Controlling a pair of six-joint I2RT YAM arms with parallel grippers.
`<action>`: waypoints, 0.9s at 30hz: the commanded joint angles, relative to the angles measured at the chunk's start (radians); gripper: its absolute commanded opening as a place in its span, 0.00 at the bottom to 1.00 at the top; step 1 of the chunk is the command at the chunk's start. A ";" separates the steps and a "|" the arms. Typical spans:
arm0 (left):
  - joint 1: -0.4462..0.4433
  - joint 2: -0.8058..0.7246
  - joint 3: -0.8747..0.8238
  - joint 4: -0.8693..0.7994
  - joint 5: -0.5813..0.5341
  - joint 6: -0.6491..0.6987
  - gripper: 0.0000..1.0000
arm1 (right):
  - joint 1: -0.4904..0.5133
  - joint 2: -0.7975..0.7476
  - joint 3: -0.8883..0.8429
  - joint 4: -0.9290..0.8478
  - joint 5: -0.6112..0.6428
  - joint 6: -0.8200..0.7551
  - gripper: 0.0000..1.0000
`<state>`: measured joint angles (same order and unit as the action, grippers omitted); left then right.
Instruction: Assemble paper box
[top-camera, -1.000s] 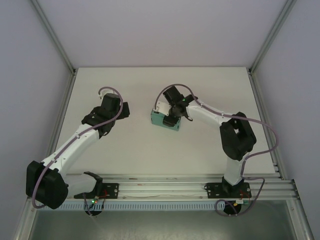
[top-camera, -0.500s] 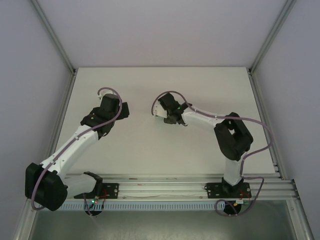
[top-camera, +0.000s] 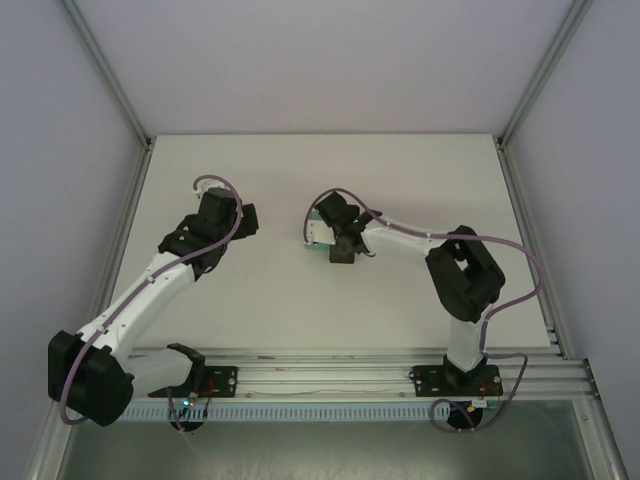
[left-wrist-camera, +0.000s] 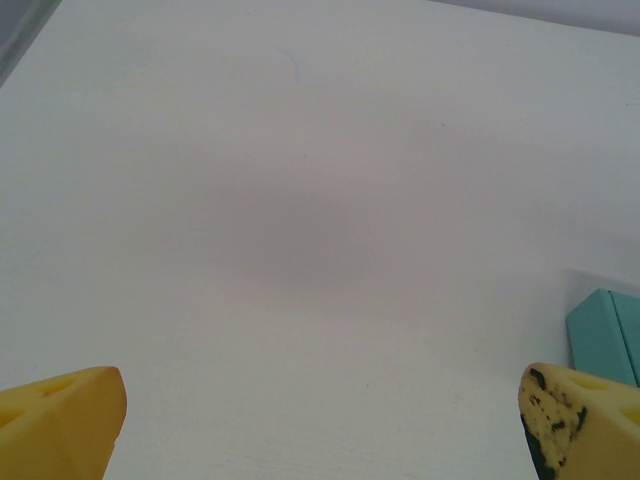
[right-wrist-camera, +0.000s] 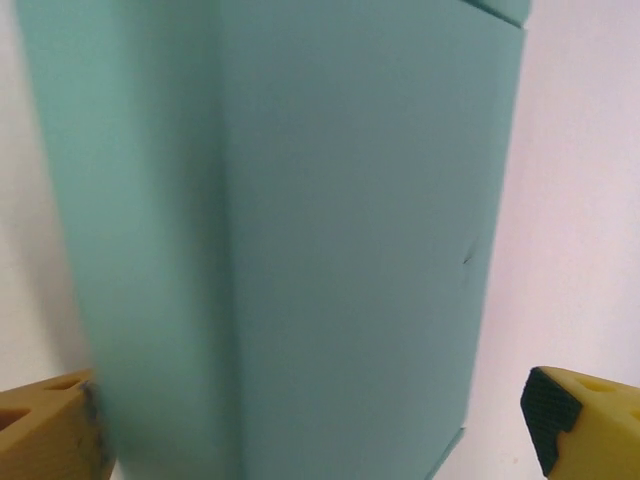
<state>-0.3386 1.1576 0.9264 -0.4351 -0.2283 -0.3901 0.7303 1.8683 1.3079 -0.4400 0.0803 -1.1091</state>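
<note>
The teal paper box (right-wrist-camera: 300, 250) lies on the white table as a small closed rectangular box. It stands between the fingers of my right gripper (right-wrist-camera: 320, 420), which is open. The left finger (right-wrist-camera: 45, 425) is at the box's edge and the right finger (right-wrist-camera: 585, 420) stands apart from it. From above, the right gripper (top-camera: 336, 244) covers most of the box (top-camera: 316, 244) at the table's middle. My left gripper (left-wrist-camera: 320, 430) is open over bare table, left of the box, whose corner (left-wrist-camera: 603, 335) shows at the right edge. From above, the left gripper (top-camera: 246, 220) is apart from the box.
The white table (top-camera: 420, 170) is ringed by grey walls and aluminium frame posts (top-camera: 108, 80). A metal rail (top-camera: 320, 375) with the arm bases runs along the near edge.
The right gripper has swung left and come down over the box, which showed in part a second ago and is now mostly covered. The left arm has barely moved.
</note>
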 joint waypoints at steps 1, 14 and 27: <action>0.002 -0.016 -0.001 -0.008 0.031 0.024 1.00 | 0.002 0.000 0.126 -0.354 -0.106 0.002 1.00; 0.014 -0.031 -0.021 0.035 0.023 0.013 1.00 | -0.100 -0.205 0.012 -0.191 -0.287 0.110 1.00; 0.256 -0.004 -0.267 0.407 -0.111 0.072 1.00 | -0.536 -0.487 -0.351 0.270 0.087 1.160 1.00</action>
<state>-0.0906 1.1347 0.7048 -0.1715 -0.2169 -0.3622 0.2356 1.3655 0.9836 -0.2131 -0.0414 -0.3103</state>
